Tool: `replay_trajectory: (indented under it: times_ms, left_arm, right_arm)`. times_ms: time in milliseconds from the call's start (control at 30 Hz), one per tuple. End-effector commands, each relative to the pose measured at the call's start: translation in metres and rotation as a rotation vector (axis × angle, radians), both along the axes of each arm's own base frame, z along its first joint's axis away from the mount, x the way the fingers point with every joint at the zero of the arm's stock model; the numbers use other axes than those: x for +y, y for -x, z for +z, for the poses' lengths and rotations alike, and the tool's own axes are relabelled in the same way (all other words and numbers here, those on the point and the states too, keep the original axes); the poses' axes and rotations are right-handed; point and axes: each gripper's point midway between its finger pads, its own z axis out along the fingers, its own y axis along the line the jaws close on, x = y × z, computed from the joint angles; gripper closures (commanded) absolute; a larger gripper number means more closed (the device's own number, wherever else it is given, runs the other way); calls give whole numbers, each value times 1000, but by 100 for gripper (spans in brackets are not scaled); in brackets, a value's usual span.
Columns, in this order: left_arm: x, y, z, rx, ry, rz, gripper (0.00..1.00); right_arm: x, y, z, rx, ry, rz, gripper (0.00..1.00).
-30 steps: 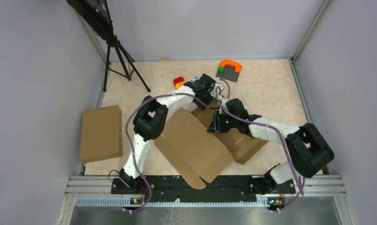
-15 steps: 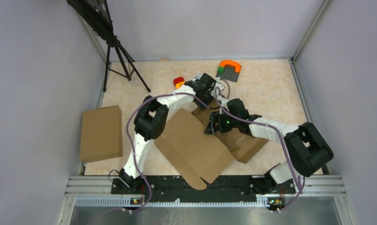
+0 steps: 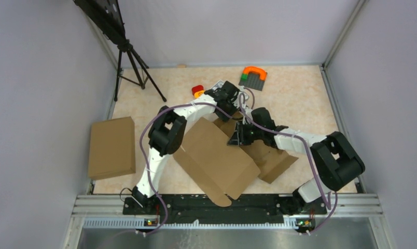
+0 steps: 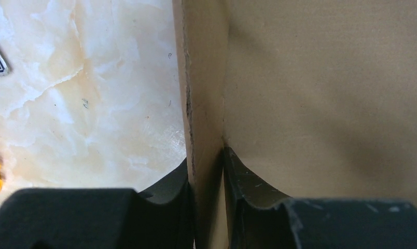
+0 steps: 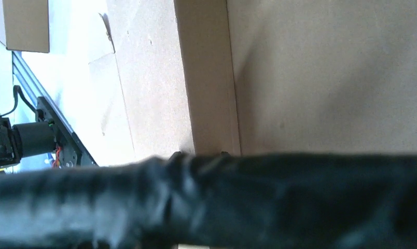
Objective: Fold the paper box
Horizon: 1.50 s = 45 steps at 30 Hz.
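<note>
Clamping a raised wall of the paper box (image 4: 325,78), the left pincer (image 4: 206,171) anchors the sheet spreading nearward from it. The right pincer (image 3: 236,138) has barely moved, staying by the box's raised wall; its grip I cannot tell.

Most likely a robotics lab test cell: plain grey walls (image 3: 40,129) box in a marble-patterned desk (image 3: 300,88), two white robot arms (image 3: 167,135) are bolted to a metal rail (image 3: 362,201) at its near edge, and a black tripod (image 3: 127,49) stands in one corner.
</note>
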Motion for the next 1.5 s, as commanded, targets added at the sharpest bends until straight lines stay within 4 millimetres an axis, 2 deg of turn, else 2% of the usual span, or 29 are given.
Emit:
replay_trajectory:
  times_ms: [0, 133, 167, 267, 333, 433, 533, 733, 800, 867, 1033, 1133, 1233, 1300, 1367, 1467]
  left_arm:
    - [2, 24, -17, 99, -28, -36, 74]
    - [2, 24, -17, 97, -29, -34, 73]
    - [2, 23, -17, 95, -29, -34, 73]
    - [3, 21, -16, 89, -37, -23, 73]
    - [3, 21, -15, 90, -37, -20, 73]
    - [2, 20, -14, 84, -34, -18, 73]
    - [2, 19, -12, 80, -33, -16, 73]
    - [1, 21, -10, 85, -22, -25, 74]
    - [-1, 23, -10, 88, -16, -35, 78]
    - [-1, 23, -10, 89, -15, -41, 84]
    - [3, 20, -11, 62, -58, -24, 100]
    - [1, 19, -11, 42, -67, -23, 100]
    - [-1, 18, -11, 34, -76, -21, 100]
    - [-2, 18, -11, 20, -86, -25, 100]
    - [0, 14, -10, -23, -124, -16, 100]
    - [-2, 11, -8, -51, -138, -11, 86]
  right_arm:
    - [-18, -20, -1, 15, 32, -138, 78]
    - [-13, -18, 7, 5, -2, -112, 69]
    - [-14, -17, 9, 0, -4, -112, 64]
    - [-17, -16, 18, -33, 5, -101, 38]
    - [-21, -16, 30, -70, 17, -102, 29]
    - [-33, -19, 47, -127, 57, -130, 27]
    - [-55, -27, 66, -180, 73, -202, 29]
    - [-124, -65, 98, -280, 114, -456, 42]
    - [-140, -77, 94, -267, 151, -521, 48]
    - [-149, -86, 87, -227, 186, -551, 49]
    - [-146, -101, 68, -171, 206, -533, 33]
    - [-138, -105, 47, -114, 214, -493, 29]
    - [-126, -102, 40, -100, 175, -420, 29]
    - [-126, -98, 30, -86, 181, -412, 29]
    - [-126, -96, 22, -65, 195, -399, 36]
    - [-121, -92, 11, -42, 214, -379, 48]
